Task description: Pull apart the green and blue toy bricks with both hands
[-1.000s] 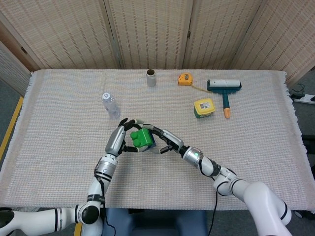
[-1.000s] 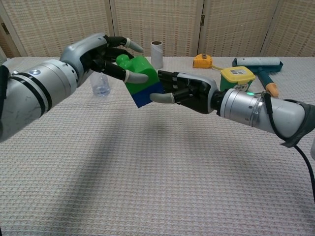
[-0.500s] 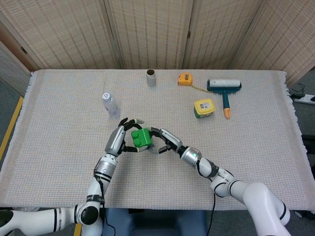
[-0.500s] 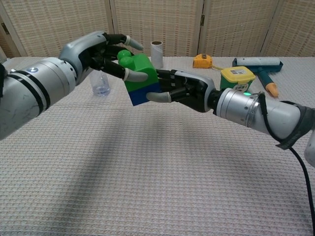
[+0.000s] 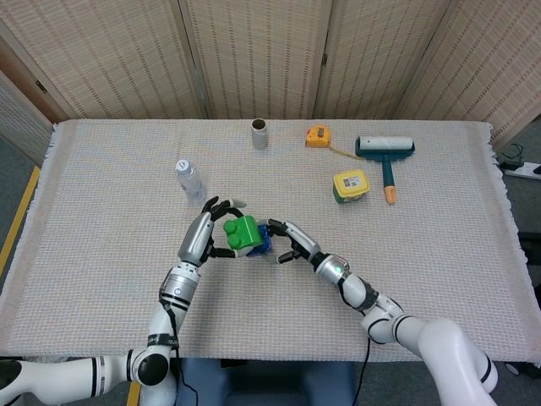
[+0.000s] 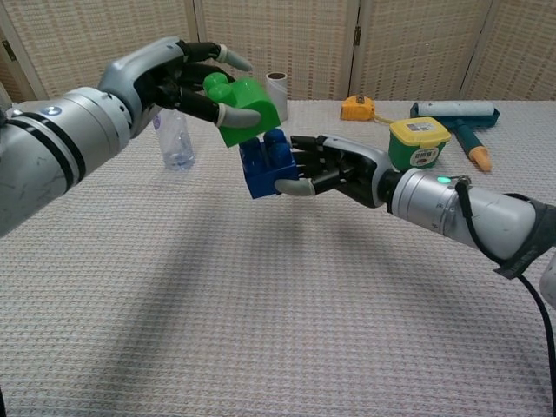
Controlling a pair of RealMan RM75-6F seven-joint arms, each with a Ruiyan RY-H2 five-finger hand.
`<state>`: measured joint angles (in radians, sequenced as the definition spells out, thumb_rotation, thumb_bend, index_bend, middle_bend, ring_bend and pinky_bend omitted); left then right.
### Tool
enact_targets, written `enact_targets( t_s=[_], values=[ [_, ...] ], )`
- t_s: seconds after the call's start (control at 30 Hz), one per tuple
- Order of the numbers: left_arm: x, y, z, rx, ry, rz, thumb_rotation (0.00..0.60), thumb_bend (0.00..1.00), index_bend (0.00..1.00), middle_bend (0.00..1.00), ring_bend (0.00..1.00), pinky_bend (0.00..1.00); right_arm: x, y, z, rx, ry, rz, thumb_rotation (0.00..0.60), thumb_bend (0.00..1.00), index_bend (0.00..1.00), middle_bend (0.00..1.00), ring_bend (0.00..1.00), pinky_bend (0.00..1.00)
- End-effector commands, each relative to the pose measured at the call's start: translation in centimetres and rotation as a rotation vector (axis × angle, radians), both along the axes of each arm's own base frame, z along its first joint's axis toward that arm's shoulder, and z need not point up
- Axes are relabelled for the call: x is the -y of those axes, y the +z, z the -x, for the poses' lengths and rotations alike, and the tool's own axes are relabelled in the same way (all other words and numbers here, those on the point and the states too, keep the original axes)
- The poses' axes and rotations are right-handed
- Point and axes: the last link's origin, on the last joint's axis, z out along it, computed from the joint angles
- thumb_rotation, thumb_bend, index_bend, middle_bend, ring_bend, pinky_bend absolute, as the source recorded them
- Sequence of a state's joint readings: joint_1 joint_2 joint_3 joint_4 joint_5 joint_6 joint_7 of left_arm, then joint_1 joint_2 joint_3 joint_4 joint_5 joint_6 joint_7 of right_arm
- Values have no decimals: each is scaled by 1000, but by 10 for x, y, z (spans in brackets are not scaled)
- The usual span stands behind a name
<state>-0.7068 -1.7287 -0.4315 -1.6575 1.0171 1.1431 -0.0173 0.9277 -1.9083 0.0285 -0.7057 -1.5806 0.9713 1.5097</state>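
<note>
Bricks now separated: left robot hand [image 6: 169,82] grips green brick [image 6: 246,109], right robot hand [image 6: 334,165] blue brick [image 6: 268,165].

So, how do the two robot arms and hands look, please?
Both arms have silver-grey cylindrical shells with black rings at the joints. Left hand and right hand are black with silver backs and pale grey fingertips. The right wrist carries a small green light; a black cable hangs beside that arm.

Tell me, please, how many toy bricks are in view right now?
2. The green brick is held in the left hand, raised above the table; the blue brick sits just below it in the right hand. None appears hidden.
</note>
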Motion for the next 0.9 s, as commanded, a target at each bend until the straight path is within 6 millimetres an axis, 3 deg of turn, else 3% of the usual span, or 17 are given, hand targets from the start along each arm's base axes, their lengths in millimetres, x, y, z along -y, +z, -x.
enact_targets(
  t_s=[0.03,0.2,0.43,0.63,0.9],
  values=[
    [-2,2,5,-17,-4,-8,600,258,301,720,269,0,2,15,5,-66,58,85,600,407,778,526,419,36],
    [-6,-3,29,-101,-17,16,600,258,297,720,269,0,-2,38,15,-240,159,202,600,407,778,526,419,36],
    [-1,-18,77,-185,-49,67,600,258,297,720,268,0,-17,79,26,-619,293,239,600,407,779,525,418,36],
    [-1,-33,101,-253,-85,56,600,258,289,721,265,0,-27,87,40,-856,310,233,600,407,778,526,385,36],
    [-9,-45,123,-237,-72,96,600,257,272,705,240,0,-37,88,51,-973,285,262,600,407,765,473,321,32]
  ],
)
